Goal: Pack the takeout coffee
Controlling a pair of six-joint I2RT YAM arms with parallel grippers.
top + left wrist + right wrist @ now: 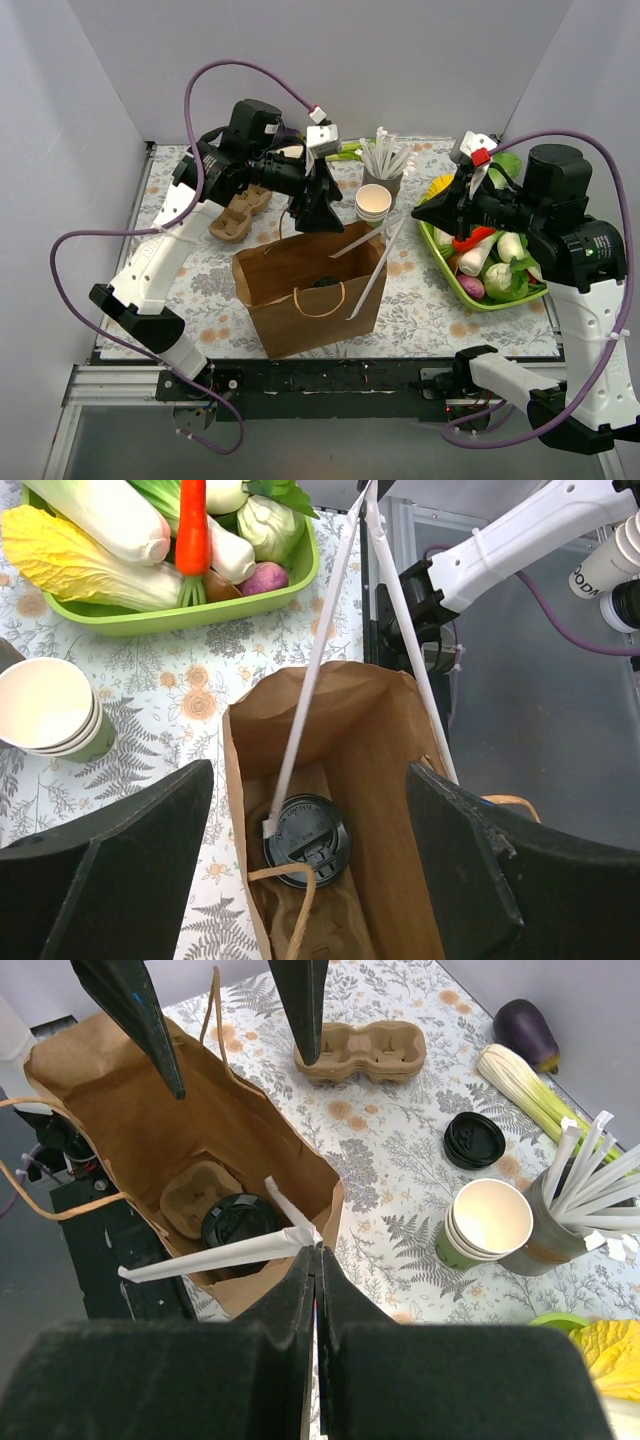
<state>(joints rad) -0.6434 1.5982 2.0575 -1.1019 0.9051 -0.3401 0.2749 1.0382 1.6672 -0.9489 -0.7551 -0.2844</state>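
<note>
Left wrist view shows the left gripper with its jaws spread wide. Below and between them, the takeout coffee stands inside the paper bag. The right gripper jaws are pressed together, pinching wrapped straws at their tips.

Only one legible mark: dark printed letters on a white arm housing, top right of the left wrist view, cut off by the frame, reading roughly "ODY". Raised moulding on the takeout coffee lid is too small to read. No other lettering is readable in any view.
</note>
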